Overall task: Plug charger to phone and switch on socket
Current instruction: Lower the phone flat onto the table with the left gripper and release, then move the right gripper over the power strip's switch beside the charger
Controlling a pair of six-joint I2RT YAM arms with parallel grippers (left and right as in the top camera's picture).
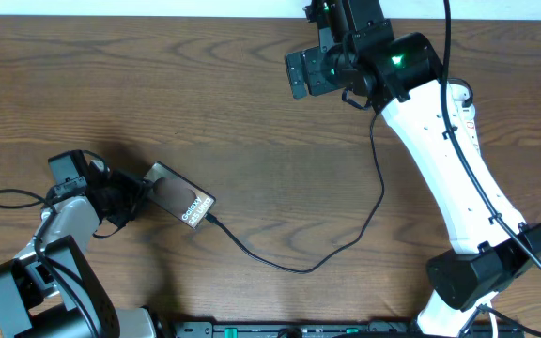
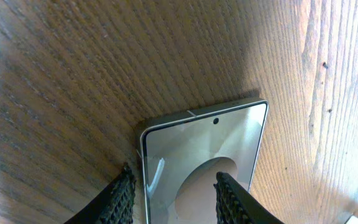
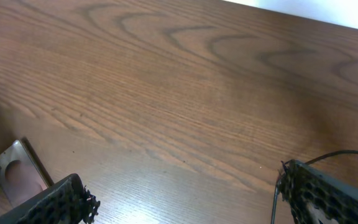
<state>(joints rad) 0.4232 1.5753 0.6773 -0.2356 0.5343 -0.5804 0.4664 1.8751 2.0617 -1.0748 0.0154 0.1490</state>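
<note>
The phone (image 1: 182, 200) lies flat on the wooden table at the left, its "Galaxy" lettering showing. The charger's black cable (image 1: 299, 269) has its tip at the phone's lower-right end and loops right, then up under my right wrist. Its white adapter and the socket are partly in view beside my right arm. My left gripper (image 1: 131, 199) is open at the phone's other end. In the left wrist view (image 2: 176, 196) one finger is beside the phone's (image 2: 204, 149) left edge and the other over its screen. My right gripper (image 1: 299, 73) is open and empty above bare table at the top (image 3: 185, 202).
In the right wrist view the black cable (image 3: 274, 199) runs just beside the right finger, and the phone's corner (image 3: 18, 165) shows at the lower left. The table's far edge (image 3: 303, 15) is close to the right gripper. The right arm (image 1: 449, 160) spans the right side.
</note>
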